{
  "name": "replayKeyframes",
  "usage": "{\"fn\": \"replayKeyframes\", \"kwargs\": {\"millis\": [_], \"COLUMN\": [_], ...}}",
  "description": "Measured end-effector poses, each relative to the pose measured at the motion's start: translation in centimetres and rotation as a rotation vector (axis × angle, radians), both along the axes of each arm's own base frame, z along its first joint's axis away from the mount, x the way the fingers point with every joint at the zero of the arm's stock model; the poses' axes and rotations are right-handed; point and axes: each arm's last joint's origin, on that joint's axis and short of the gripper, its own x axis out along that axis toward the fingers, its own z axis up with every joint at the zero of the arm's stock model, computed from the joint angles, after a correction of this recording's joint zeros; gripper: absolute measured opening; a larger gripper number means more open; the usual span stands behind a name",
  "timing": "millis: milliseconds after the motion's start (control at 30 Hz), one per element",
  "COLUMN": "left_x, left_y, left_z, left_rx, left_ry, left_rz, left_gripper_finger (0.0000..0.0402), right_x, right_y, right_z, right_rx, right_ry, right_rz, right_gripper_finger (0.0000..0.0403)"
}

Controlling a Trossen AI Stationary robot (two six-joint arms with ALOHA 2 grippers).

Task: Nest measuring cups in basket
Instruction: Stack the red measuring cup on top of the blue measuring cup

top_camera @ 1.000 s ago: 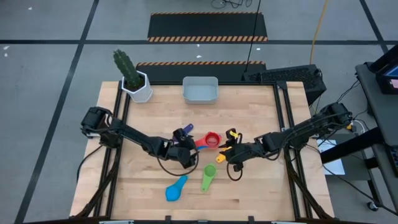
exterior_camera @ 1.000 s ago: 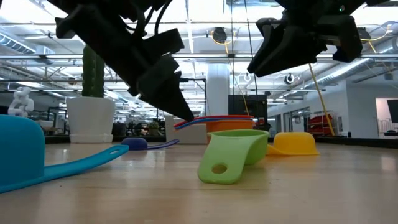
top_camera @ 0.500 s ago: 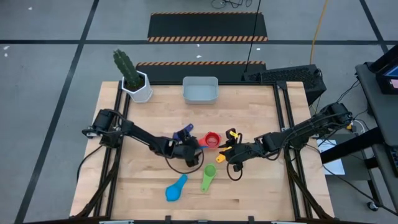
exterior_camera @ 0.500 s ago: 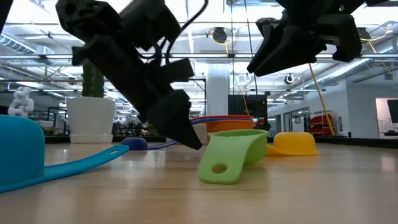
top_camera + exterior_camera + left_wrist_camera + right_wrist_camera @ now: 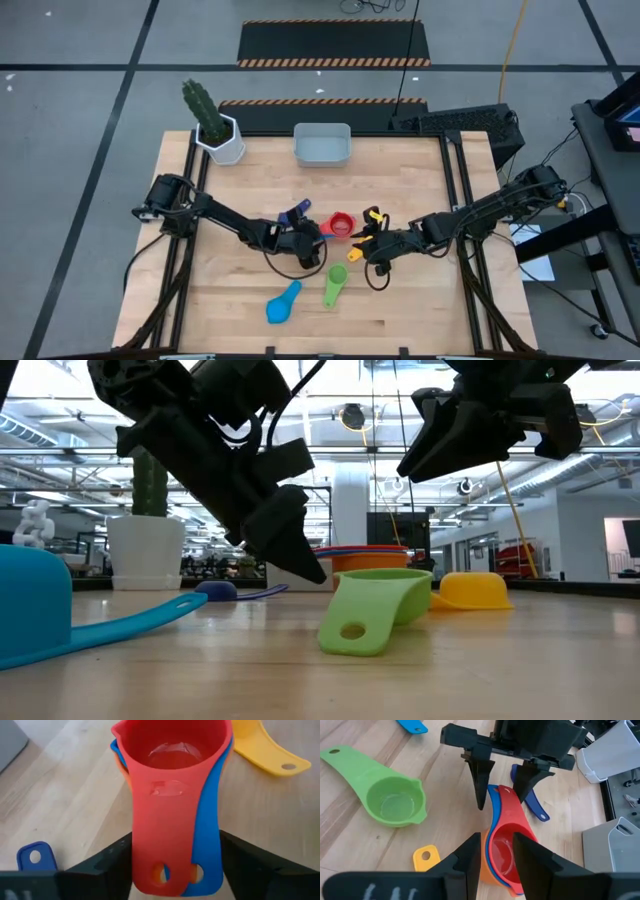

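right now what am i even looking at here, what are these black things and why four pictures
They are two robot arms at a wooden table, filmed from above, from table height, and from a camera on each wrist. The left gripper has its fingers either side of the handles of a nested stack: a red measuring cup in a blue one, orange beneath, not yet pinched. The right gripper hovers close beside the stack. Loose on the table lie a green cup, a light blue cup, a yellow cup and a dark blue cup. The grey-blue basket sits behind.
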Motion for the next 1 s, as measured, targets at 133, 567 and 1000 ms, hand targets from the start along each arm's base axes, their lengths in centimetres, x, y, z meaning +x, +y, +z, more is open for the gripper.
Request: {"fn": "replayKeyframes", "kwargs": {"millis": [133,567,1000], "left_x": [0.0,0.0,0.0], "left_y": [0.0,0.1,0.2], "left_z": [0.0,0.0,0.0], "left_rx": [0.009,0.038,0.060], "left_ry": [0.004,0.016,0.018], "left_rz": [-0.008,-0.033,-0.026], "left_gripper_finger": [0.0215,0.0141,0.0193], "right_x": [0.0,0.0,-0.4], "right_y": [0.0,0.0,1.1], "right_z": [0.0,0.0,0.0], "right_rx": [0.000,0.000,-0.003], "right_ry": [0.000,0.000,-0.002], "right_rz": [0.000,0.000,0.038], "right_gripper_finger": [0.0107,0.0107,0.0107]}}
